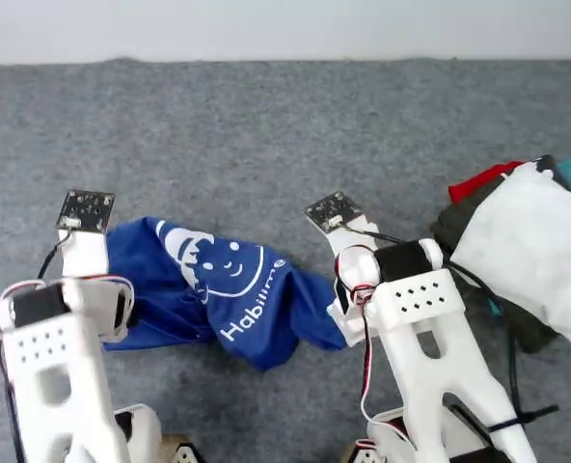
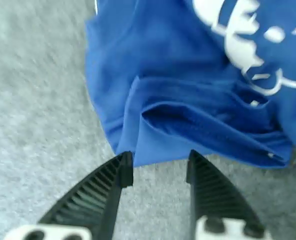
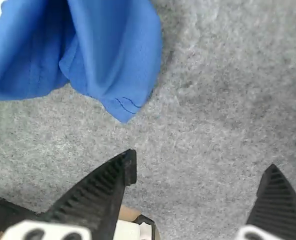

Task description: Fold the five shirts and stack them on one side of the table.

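A blue shirt (image 1: 218,285) with a white smiley print lies crumpled on the grey carpeted table between the two arms. My left gripper (image 2: 157,167) is open, its black fingertips at the hem of the blue shirt (image 2: 188,95), with the cloth edge just between them. My right gripper (image 3: 200,175) is open wide above bare carpet, a short way from a corner of the blue shirt (image 3: 108,60). In the high view the left arm (image 1: 59,328) stands at the shirt's left end and the right arm (image 1: 411,309) at its right end.
A pile of other shirts (image 1: 522,256), white on top with red, teal and dark ones under it, sits at the table's right edge. The grey carpet (image 1: 285,135) stretches open toward the far side.
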Robot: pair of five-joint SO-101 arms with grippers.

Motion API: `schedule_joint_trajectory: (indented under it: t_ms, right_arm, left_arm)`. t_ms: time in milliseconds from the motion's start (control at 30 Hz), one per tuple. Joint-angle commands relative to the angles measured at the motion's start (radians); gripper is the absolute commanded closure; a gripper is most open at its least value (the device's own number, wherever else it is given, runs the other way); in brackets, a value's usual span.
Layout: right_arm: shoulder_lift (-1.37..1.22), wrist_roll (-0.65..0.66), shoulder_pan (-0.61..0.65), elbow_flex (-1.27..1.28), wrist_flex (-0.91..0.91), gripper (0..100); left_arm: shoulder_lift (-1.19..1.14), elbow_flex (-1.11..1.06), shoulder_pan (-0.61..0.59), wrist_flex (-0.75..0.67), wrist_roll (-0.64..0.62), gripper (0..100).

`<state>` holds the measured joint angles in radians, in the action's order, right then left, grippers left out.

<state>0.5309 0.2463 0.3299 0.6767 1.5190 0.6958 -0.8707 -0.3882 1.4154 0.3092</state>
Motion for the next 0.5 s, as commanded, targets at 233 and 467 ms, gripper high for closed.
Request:
schedule_joint_trajectory:
  t_ms: [233,467]
  right_arm:
    - [0.007,-0.012,0.008,0.021,-0.016,62.3]
    - [0.007,-0.012,0.008,0.023,-0.016,62.3]
  left_arm:
    - [-0.371,0.249,-0.015,0.032,0.012,81]
    - [-0.470,0.246,-0.014,0.023,0.012,85]
